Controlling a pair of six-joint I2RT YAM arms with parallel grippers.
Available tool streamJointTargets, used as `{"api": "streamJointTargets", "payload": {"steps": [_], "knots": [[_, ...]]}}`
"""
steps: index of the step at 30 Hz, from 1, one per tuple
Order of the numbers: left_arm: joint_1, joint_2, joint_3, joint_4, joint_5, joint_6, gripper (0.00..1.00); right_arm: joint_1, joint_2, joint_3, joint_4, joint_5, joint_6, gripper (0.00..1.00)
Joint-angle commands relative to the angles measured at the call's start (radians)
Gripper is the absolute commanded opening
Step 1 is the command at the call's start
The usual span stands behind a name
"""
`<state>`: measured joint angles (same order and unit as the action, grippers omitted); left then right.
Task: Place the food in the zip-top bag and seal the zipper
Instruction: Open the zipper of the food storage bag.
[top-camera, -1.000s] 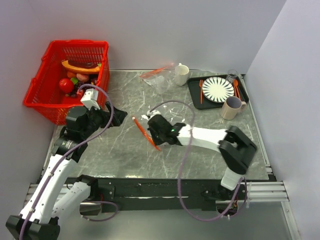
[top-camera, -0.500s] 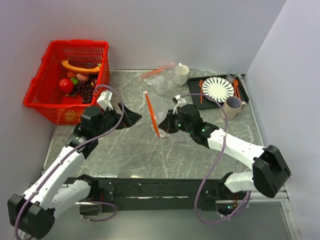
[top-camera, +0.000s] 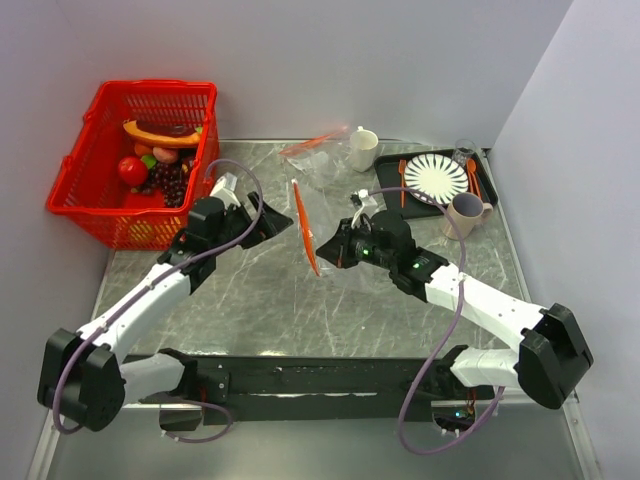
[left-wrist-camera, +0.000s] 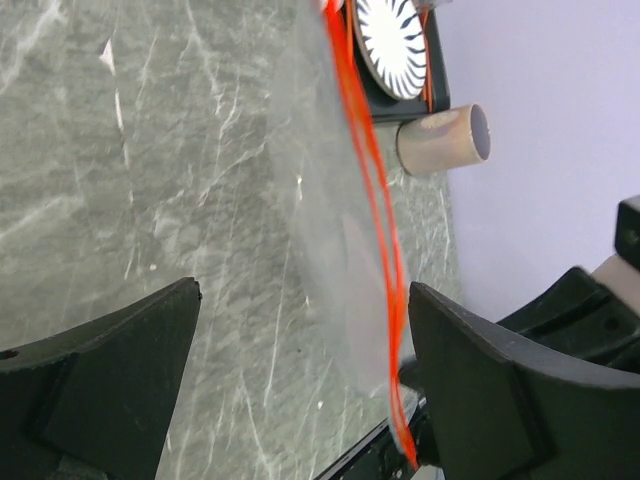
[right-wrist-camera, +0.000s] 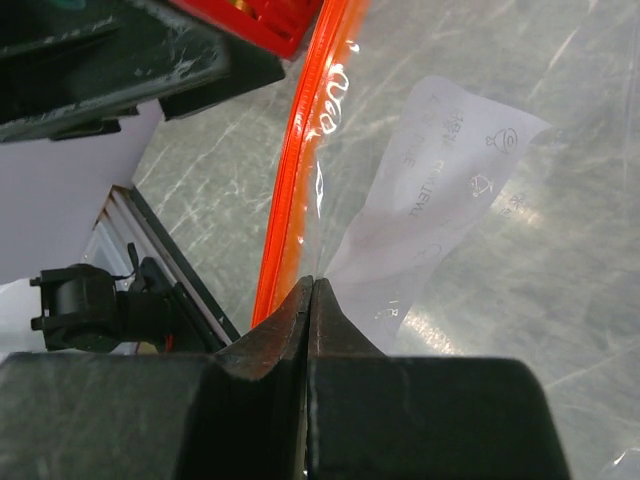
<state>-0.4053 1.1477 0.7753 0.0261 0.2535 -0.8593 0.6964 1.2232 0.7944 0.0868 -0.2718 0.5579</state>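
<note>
The zip-top bag (left-wrist-camera: 330, 230) is clear, its zipper (left-wrist-camera: 366, 170) orange-red; the basket (top-camera: 150, 87) red, the table (top-camera: 250, 300) grey with white veins, the plate (top-camera: 435, 178) black-and-white striped

The zip-top bag (right-wrist-camera: 450, 170) is thin clear plastic film, glossy and crinkled, with a cloudy white printed patch. Along its mouth the zipper (right-wrist-camera: 300, 150) is a smooth, shiny orange-red plastic strip catching bright glints. Under the bag, the table (top-camera: 250, 290) looks like polished grey-green stone with white veins and a soft sheen. Either side of the bag, the left gripper (top-camera: 272, 222) and right gripper (right-wrist-camera: 308, 290) are matt black plastic, faintly scuffed. Left of the bag, the basket (top-camera: 90, 200) is glossy red plastic lattice. Beyond the bag, a mug (left-wrist-camera: 440, 140) looks matt beige
</note>
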Motion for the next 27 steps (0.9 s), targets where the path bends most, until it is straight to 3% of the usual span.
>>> {"api": "streamJointTargets", "payload": {"steps": [1, 17, 21, 27], "knots": [[-0.004, 0.024, 0.077, 0.092, -0.014, -0.020, 0.90, -0.006, -0.031, -0.009, 0.042, -0.021, 0.004, 0.00], [-0.007, 0.109, 0.099, 0.149, 0.003, -0.046, 0.79, -0.006, -0.050, -0.012, 0.037, -0.035, -0.003, 0.00], [-0.012, 0.136, 0.111, 0.164, 0.013, -0.047, 0.68, -0.006, -0.057, -0.012, 0.031, -0.035, -0.007, 0.00], [-0.023, 0.170, 0.136, 0.166, 0.010, -0.040, 0.63, -0.008, -0.060, -0.017, 0.031, -0.035, -0.009, 0.00]]}}
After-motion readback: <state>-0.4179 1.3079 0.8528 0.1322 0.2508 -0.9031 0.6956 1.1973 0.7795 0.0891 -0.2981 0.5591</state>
